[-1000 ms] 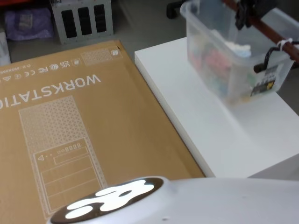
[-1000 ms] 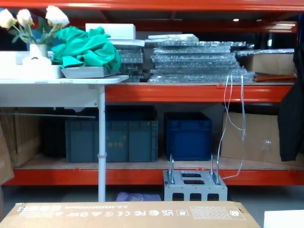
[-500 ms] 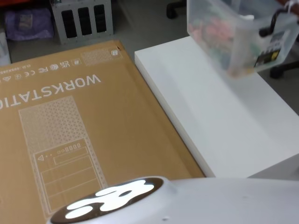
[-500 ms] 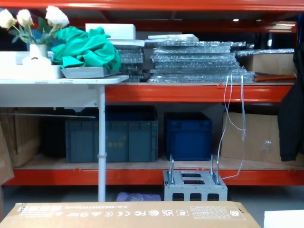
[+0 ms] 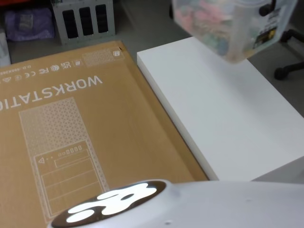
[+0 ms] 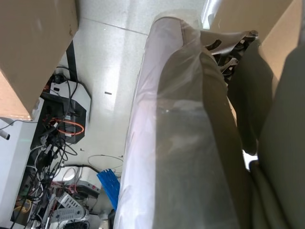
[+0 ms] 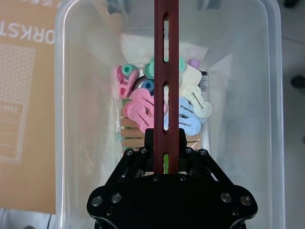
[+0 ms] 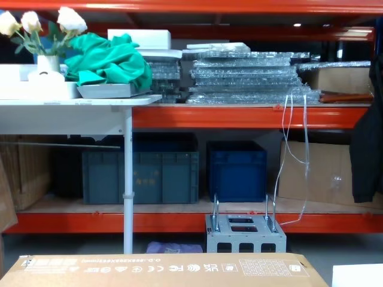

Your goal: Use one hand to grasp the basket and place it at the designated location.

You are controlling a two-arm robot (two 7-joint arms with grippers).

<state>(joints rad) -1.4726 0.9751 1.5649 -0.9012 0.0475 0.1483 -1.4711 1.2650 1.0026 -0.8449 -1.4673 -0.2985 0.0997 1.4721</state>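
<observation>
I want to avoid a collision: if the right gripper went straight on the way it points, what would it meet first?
The right gripper is shut on the handle, so that bar comes first; beyond it, probably the pastel pieces in the basket.

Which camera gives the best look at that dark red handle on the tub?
The right wrist view: it looks straight down on the handle, clamped by the jaws of the right gripper. The head view catches the basket wall and black hinge.

One basket [image 5: 223, 28], one cardboard box [image 5: 71, 128], one table [image 5: 232, 123].
</observation>
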